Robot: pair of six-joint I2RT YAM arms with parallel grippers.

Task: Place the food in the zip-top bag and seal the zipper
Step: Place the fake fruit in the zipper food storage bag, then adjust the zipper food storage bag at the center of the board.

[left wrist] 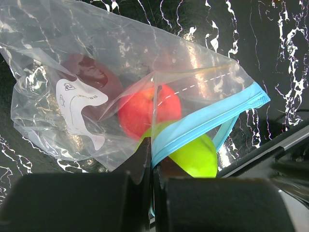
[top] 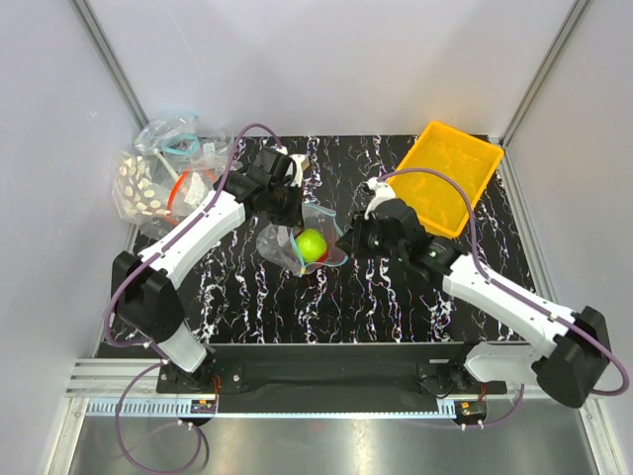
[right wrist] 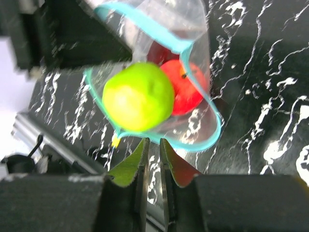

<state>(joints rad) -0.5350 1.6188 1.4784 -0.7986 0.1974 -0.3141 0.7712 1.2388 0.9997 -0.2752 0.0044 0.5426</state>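
Observation:
The zip-top bag [top: 280, 240] lies mid-table with its mouth held wide. My left gripper [left wrist: 153, 155] is shut on the teal zipper [left wrist: 212, 118] at one side of the mouth. Inside, the red fruit [left wrist: 145, 112] and the maroon fruit [left wrist: 89, 72] lie deep in the bag, while the lime green fruit [left wrist: 195, 155] sits right at the mouth. In the right wrist view the green fruit [right wrist: 139, 96] fills the opening, with the red fruit [right wrist: 188, 87] behind it. My right gripper [right wrist: 153, 142] stands just below the zipper [right wrist: 203, 140], jaws narrowly apart, nothing between them.
A yellow tray [top: 450, 173] stands at the back right. A heap of other clear bags [top: 163, 148], one with white dots [top: 138, 188], lies at the back left beside the wall. The table's front rail runs along the bottom of the overhead view.

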